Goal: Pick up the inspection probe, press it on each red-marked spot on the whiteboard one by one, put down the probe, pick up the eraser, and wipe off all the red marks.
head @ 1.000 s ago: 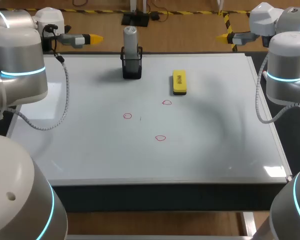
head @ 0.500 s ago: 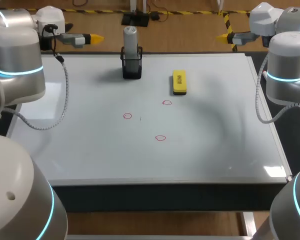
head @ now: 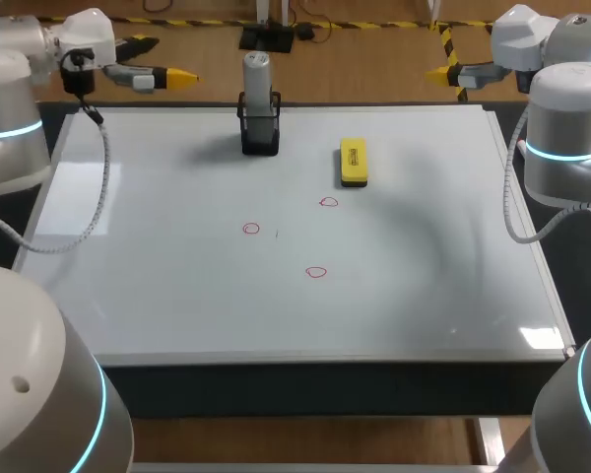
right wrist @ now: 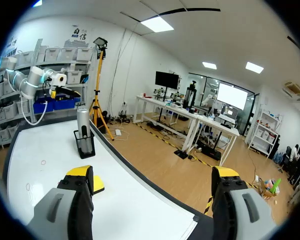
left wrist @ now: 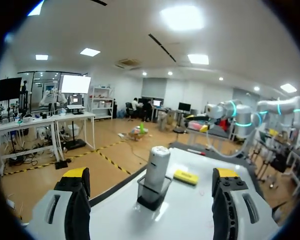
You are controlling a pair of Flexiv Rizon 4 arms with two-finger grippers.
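Toward the upper middle of the frame, at the far edge of the whiteboard (head: 177, 296), the inspection probe (head: 257, 84) stands upright in a black holder (head: 260, 136). I'd guess it is stood that way so its grey body is offered clear of the board for a clean grasp. Just right of it the yellow eraser (head: 353, 161) lies flat, apart from the holder and seemingly parked until the wiping stage. Three small red marks sit nearer the centre, one to the left (head: 251, 229), one up by the eraser (head: 328, 202) and one lowest (head: 316, 272), all untouched, so the job looks barely begun. At the upper left the left gripper (head: 182, 75) hangs beyond the board's far corner with its yellow-tipped fingers spread wide and nothing held. From its wrist camera the probe stands ahead of it, in line with the gap. At the upper right the right gripper (head: 436, 72) is likewise wide open and empty, off the far corner and well clear of the marks.
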